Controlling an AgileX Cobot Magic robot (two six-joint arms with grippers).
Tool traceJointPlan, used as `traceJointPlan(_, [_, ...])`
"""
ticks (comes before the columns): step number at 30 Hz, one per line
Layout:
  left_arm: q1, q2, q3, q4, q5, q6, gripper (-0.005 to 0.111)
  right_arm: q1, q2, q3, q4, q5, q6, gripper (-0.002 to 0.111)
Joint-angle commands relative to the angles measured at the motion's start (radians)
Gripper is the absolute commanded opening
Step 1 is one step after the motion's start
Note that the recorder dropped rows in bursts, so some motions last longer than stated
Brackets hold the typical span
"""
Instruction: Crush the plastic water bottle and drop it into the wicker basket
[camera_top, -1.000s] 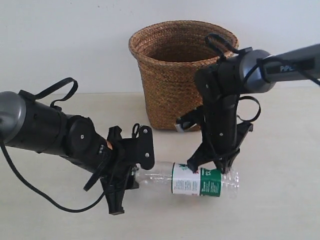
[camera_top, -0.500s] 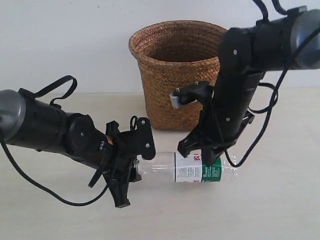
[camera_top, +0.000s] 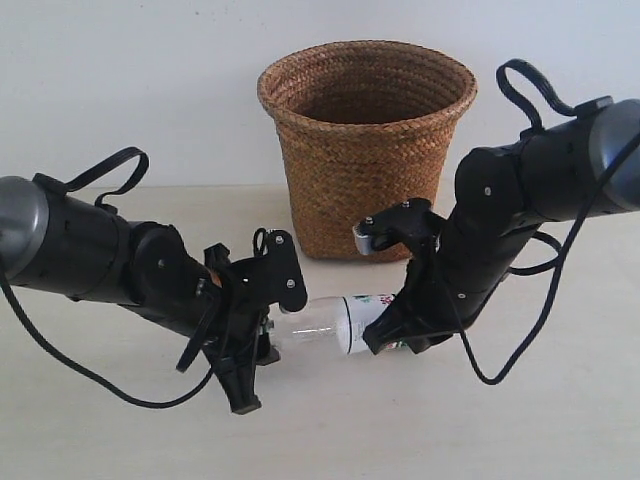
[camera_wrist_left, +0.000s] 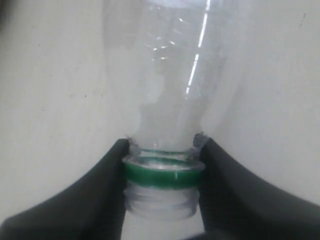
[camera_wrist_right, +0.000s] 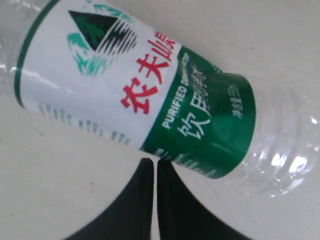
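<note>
The clear plastic water bottle lies on its side on the table in front of the wicker basket. My left gripper is shut on its neck. In the left wrist view the two black fingers clamp the bare threaded neck at the green ring, with the clear body stretching away; no cap shows on it. My right gripper is shut and empty, its tips pressed together right beside the green band of the label. In the exterior view the bottle's base end is hidden behind that gripper.
The basket stands upright at the back middle, against a white wall. Cables loop off both arms. Bare tabletop lies in front of the bottle and to the right.
My right arm has turned from standing over the bottle to leaning low against its labelled end. The bottle's base end is now covered. The left gripper keeps its hold.
</note>
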Motion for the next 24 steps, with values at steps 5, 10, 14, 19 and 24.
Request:
traceJointPlan(5, [-0.005, 0.03, -0.003, 0.006, 0.071, 0.071, 0.004, -0.002, -0.014, -0.059, -0.007, -0.028, -0.004, 0.0])
traceJointPlan(10, [-0.005, 0.039, -0.019, 0.006, 0.085, 0.076, 0.004, -0.002, -0.014, -0.088, -0.011, -0.026, -0.007, 0.0])
traceJointPlan(14, [-0.005, 0.039, -0.019, 0.006, 0.085, 0.076, 0.004, -0.002, 0.001, -0.088, -0.015, -0.034, -0.007, 0.0])
traceJointPlan(19, [-0.005, 0.039, -0.019, 0.006, 0.085, 0.076, 0.004, -0.002, 0.064, -0.086, -0.04, -0.026, -0.007, 0.0])
traceJointPlan(24, [-0.005, 0.039, -0.019, 0.013, 0.085, 0.076, 0.004, -0.002, 0.114, -0.086, -0.083, -0.042, 0.002, 0.0])
